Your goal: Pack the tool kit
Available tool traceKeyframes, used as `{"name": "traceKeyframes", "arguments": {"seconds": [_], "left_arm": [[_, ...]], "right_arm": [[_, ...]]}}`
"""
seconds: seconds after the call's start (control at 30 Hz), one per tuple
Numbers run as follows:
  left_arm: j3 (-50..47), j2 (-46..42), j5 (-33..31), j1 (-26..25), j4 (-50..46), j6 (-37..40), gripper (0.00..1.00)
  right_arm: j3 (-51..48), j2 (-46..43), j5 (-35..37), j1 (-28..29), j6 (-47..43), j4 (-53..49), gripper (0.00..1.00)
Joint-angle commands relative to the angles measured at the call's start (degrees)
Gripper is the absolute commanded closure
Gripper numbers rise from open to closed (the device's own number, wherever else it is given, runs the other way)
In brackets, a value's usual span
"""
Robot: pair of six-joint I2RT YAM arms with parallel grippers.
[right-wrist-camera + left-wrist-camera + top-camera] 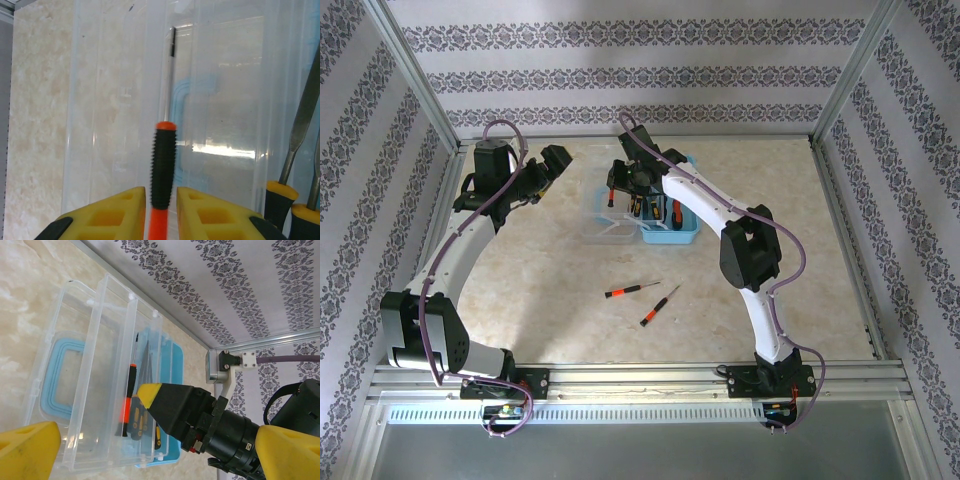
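From the top camera I see the clear case [605, 215] lying open in the upper middle of the frame, with its blue tray [688, 232] just to the right of it on the desk [520, 300]. The right arm curves up from the bottom right and hangs over the case.

On the right wrist camera the right gripper [161, 207] sits at the bottom edge of the frame. Its yellow fingers [120, 212] stand close on either side of an orange-and-black screwdriver [163, 165]. The shaft of that screwdriver runs straight up the frame over the clear plastic of the case. A thin sliver of gap shows on the left side of the handle, and I cannot tell whether the fingers are pressing on it or only flanking it. At the lower right of that frame are yellow-collared tools [280, 197], their metal shafts leaning up toward the right edge.

The left gripper [555, 160] is parked at the upper left of the top view, well apart from the case and holding nothing. On its own camera the two fingertips sit in opposite bottom corners, so the jaws are spread wide.

Two tools lie loose on the desk in the lower middle of the top view — a red-handled screwdriver [632, 290] and a second screwdriver [660, 305] just beside it, both well apart from the case.
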Motion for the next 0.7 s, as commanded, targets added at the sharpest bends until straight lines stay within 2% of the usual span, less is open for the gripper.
{"name": "traceKeyframes", "arguments": {"seconds": [0.0, 0.17, 0.37, 0.5, 0.67], "left_arm": [[-0.5, -0.4, 1.3, 0.6, 3.2, -0.5, 0.0], [-0.5, -0.6, 1.4, 0.6, 3.2, -0.6, 0.0], [-0.9, -0.5, 2.0, 0.5, 4.2, -1.3, 0.0], [-1.1, -0.4, 1.9, -0.2, 4.5, -1.4, 0.0], [-1.1, 0.1, 1.4, -2.6, 4.2, -0.9, 0.01]], "right_arm": [[1.8, 0.2, -0.9, 0.0, 0.6, -1.0, 0.75], [1.5, -2.4, -0.2, 0.2, -0.5, -1.7, 0.75], [-2.3, -9.9, 4.3, 1.3, -2.7, -2.6, 0.75], [-9.4, -16.4, 8.1, 2.1, -4.0, -2.0, 0.75], [-25.0, -26.1, 12.7, 3.4, -3.5, 0.7, 0.7]]}}
